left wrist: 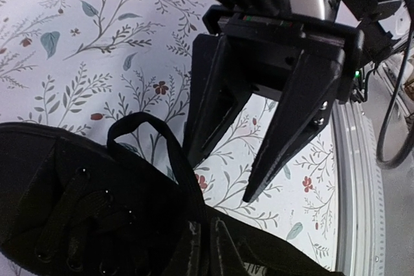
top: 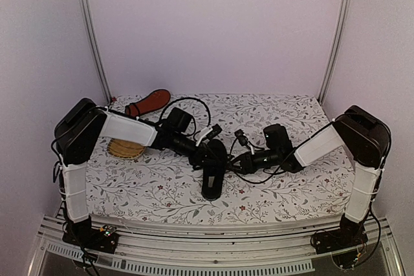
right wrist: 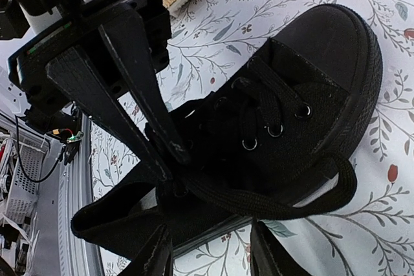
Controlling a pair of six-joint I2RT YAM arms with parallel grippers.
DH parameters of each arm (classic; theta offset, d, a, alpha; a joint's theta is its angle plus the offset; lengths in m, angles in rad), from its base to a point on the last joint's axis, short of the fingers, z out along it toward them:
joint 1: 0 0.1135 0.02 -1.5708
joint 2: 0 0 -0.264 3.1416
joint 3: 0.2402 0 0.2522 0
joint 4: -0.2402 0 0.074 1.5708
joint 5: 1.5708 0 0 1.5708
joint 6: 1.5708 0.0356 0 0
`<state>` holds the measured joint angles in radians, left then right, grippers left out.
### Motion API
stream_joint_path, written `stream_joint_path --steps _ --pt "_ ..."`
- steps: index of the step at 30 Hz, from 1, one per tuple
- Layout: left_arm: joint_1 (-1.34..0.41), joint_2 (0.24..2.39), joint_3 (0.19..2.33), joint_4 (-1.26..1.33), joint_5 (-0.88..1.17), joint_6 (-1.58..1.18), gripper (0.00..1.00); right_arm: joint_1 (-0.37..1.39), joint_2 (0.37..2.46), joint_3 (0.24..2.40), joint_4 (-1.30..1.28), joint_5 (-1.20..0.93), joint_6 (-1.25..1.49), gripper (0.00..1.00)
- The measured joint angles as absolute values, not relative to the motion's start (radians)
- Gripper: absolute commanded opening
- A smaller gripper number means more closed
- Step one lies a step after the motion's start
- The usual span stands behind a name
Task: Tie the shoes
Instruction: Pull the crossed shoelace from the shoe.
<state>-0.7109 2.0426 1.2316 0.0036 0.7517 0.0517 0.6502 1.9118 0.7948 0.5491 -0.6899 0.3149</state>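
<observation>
Overhead, both arms reach toward the middle of the bench [top: 291,189], where one black shoe [top: 213,176] lies lengthwise, near to far. The left claw [top: 206,148] and right claw [top: 244,158] meet over its middle. A second shoe [top: 150,101] lies sole-up at the far left, well apart, and a mat [top: 124,149] shows under the left arm.

From the left wrist, the left claw is pressed together on the lace [left wrist: 139,124] at the bottom edge, and a loop of that lace stands up from the shoe. The right claw faces it, spread, one finger just beside the loop.

From the right wrist, the left claw narrows to a point beside the eyelets, pinching the lace. The loop sweeps right along the shoe's side. The right claw stands spread at the bottom edge, gripping nothing visible.
</observation>
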Motion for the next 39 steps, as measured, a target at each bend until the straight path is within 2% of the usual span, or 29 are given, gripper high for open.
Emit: stream_joint_path --steps 6,16,26,39 --pt "-0.712 2.039 1.182 0.080 0.757 0.006 0.00 0.655 1.938 0.817 0.555 -0.672 0.314 0.39" --pt "-0.704 1.980 1.003 0.373 0.778 -0.210 0.00 0.656 1.967 0.831 0.555 -0.657 0.302 0.43" --pt "-0.693 1.973 0.948 0.525 0.801 -0.339 0.00 0.662 1.980 0.863 0.562 -0.683 0.283 0.43" --pt "-0.692 1.973 0.947 0.542 0.804 -0.368 0.00 0.682 1.986 0.878 0.567 -0.744 0.243 0.32"
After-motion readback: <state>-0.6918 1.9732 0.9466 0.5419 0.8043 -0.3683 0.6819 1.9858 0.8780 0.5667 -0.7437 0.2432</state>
